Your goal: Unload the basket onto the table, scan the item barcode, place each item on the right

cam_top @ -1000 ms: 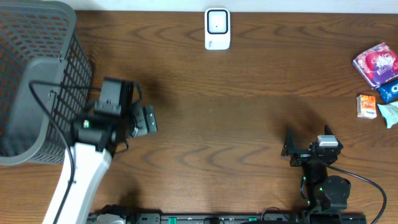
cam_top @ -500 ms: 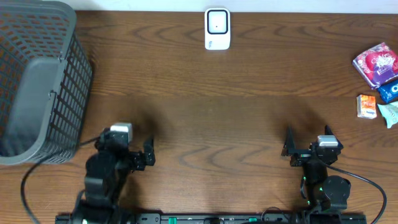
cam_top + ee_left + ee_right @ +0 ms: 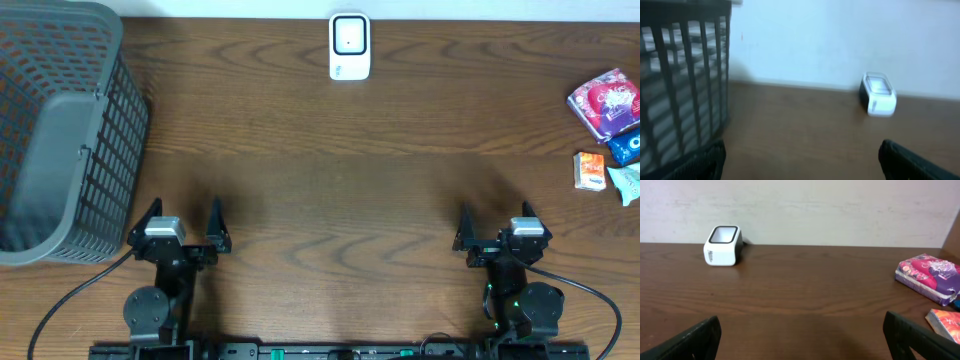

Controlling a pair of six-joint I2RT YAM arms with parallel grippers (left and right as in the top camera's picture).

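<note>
The left claw and right claw are sitting spread apart, empty, well apart from the white box-shaped plastic scanner

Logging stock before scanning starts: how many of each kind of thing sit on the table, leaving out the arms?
Basket: 1
Scanner: 1
Packaged goods: 4 (pink, blue, orange, pale green)
Total: 6

A wide stretch of bare desk lay open across the middle of the frame. A dark mesh basket blocked the upper left, a white scanner stood at top centre, and small packets crowded the right edge.
</note>
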